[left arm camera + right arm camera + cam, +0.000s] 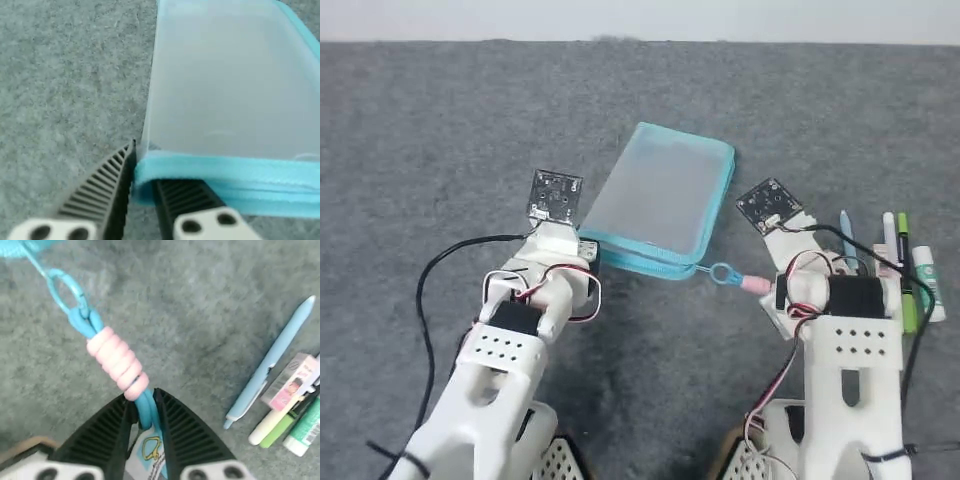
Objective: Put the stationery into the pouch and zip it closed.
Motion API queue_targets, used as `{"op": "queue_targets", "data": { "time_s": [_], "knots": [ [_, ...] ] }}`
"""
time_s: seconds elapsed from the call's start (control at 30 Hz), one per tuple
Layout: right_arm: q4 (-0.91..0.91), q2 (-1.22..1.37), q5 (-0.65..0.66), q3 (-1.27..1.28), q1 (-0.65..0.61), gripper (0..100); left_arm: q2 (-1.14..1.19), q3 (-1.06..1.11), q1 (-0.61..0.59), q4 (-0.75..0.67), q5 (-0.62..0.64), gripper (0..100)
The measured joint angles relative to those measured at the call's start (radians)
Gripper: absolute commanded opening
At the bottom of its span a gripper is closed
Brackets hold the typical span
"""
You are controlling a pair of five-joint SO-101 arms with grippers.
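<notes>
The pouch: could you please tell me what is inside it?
Through the frosted face of the pouch nothing shows inside; the stationery lies outside on the grey mat. The opaque zipper band hides that edge.

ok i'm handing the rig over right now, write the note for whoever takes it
Left gripper: shut on the teal edge of the pouch at a near corner.
Right gripper: shut on the zip pull, the cord with pink beads, at the pouch's other near corner.
Stationery: blue pen, small box, green marker and others lie on the table beside the right arm, outside the pouch.
Done: both grips in place. I cannot tell whether the zip is open.
Left: load the stationery, zip closed.
</notes>
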Motion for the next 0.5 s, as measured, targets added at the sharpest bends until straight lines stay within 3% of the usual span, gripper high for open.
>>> {"op": "queue_targets", "data": {
  "time_s": [0.17, 0.3, 0.5],
  "knots": [
    [0.123, 0.002, 0.000, -0.012, 0.017, 31.8, 0.000, 0.000, -0.018, 0.000, 0.000, 1],
    [0.163, 0.002, 0.015, -0.041, 0.117, 27.3, 0.000, 0.000, -0.020, 0.000, 0.000, 1],
    [0.089, 0.031, 0.180, -0.046, 0.318, 23.8, 0.000, 0.000, -0.020, 0.000, 0.000, 1]
  ]
}}
